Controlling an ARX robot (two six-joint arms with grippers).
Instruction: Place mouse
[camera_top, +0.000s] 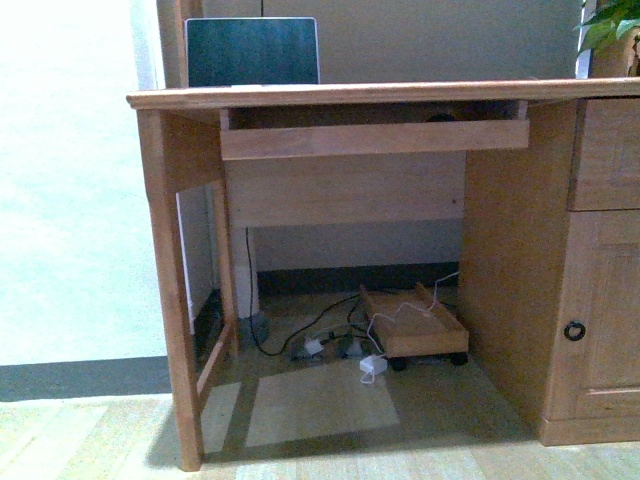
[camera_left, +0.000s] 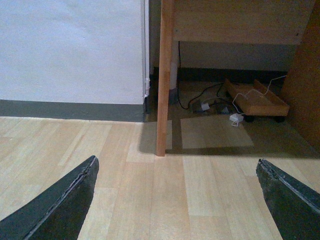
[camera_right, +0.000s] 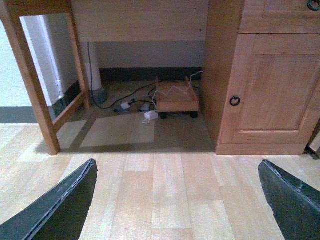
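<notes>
Wooden desk (camera_top: 330, 95), pull-out tray (camera_top: 370, 138) — mouse (camera_top: 440, 117) a dark sliver

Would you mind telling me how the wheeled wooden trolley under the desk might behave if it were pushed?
The wooden trolley sits on small dark casters, so it would probably roll easily on the smooth floor. The white cable draped over it would likely drag along or snag.
</notes>
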